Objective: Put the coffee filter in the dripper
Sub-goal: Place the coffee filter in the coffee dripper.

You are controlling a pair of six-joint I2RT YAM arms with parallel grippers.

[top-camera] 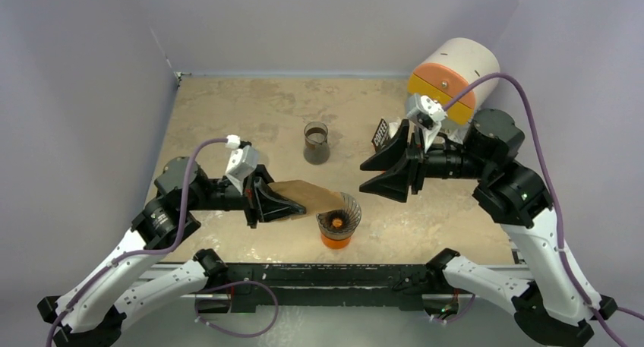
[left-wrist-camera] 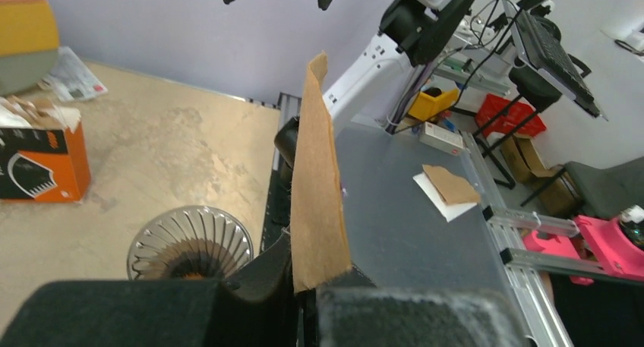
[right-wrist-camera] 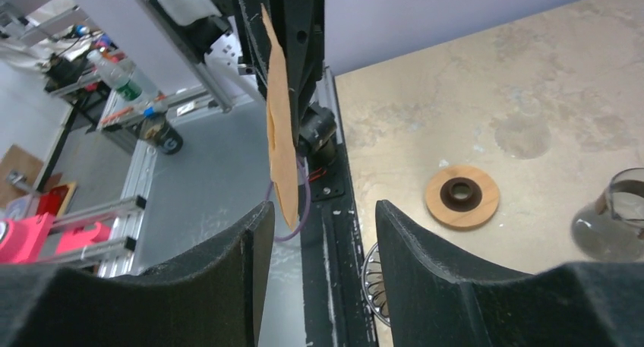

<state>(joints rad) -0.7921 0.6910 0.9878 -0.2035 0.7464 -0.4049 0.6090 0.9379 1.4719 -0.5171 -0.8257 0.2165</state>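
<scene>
A flat brown paper coffee filter [top-camera: 307,196] is pinched at its near end by my left gripper [top-camera: 292,205], which is shut on it. The filter's free end reaches over the left rim of the dripper [top-camera: 339,216], a clear ribbed cone on an orange base. In the left wrist view the filter [left-wrist-camera: 315,187] stands on edge between my jaws [left-wrist-camera: 307,286], with the dripper [left-wrist-camera: 190,244] below and to the left. My right gripper [top-camera: 364,178] hovers open to the right of the dripper, holding nothing. Its wrist view shows the filter [right-wrist-camera: 279,134] ahead of the open gripper [right-wrist-camera: 323,218].
A glass beaker [top-camera: 316,142] stands behind the dripper. A white and orange cylinder [top-camera: 452,77] and a black packet [top-camera: 380,133] sit at the back right. A wooden disc [right-wrist-camera: 462,197] lies on the table. An orange box [left-wrist-camera: 42,161] shows in the left wrist view.
</scene>
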